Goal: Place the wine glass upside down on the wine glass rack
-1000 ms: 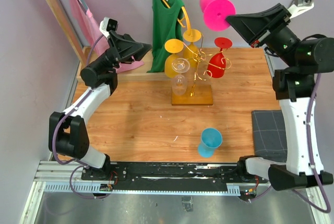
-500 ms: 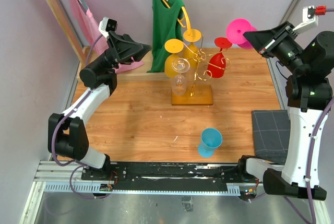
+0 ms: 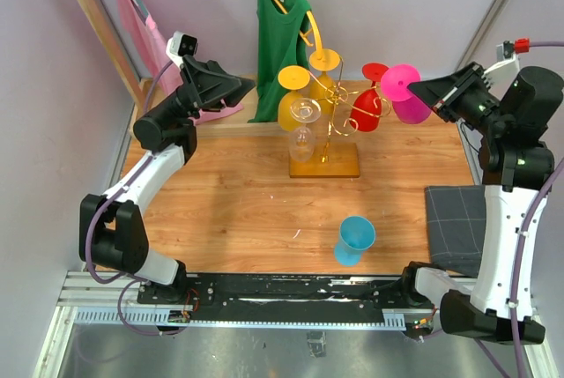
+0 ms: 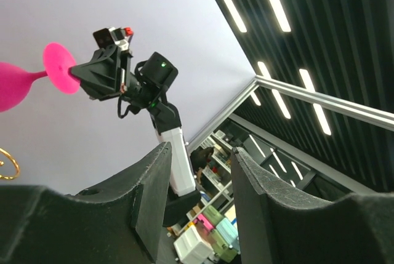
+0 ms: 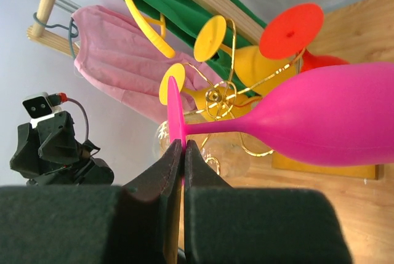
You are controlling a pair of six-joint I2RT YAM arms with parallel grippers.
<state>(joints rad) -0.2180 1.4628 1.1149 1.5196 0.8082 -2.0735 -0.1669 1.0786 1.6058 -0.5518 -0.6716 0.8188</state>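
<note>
Arms: we count two, one on each side of the table (image 3: 229,193).
Right gripper (image 5: 180,153): its jaws are pinched tight on the rim of the flat foot of the pink wine glass (image 3: 405,96).
Pink wine glass: one, held in the air at the far right of the table, just right of the rack (image 3: 324,165). Its foot sits higher than its bowl, and it hangs on none of the wire arms. From above its foot lies right beside the foot of the red glass (image 3: 366,112); we cannot tell whether they touch.
Left gripper (image 4: 200,159): raised at the far left, well apart from the rack, with its jaws partly apart and nothing between them.
Rack: one gold stand on a flat base near the middle of the far side of the table.
Glasses on the rack: we count four, all hanging foot up: two yellow glasses (image 3: 295,105), the one red glass and one clear glass (image 3: 302,140).
Cup: one blue cup (image 3: 354,239) stands alone on the table nearer the arm bases.
Cloth: one grey cloth (image 3: 454,219) lies at the right edge.
Clothes: two behind the rack, a green shirt (image 3: 278,43) and a pink garment (image 5: 117,48), by the wooden frame (image 3: 95,17).
</note>
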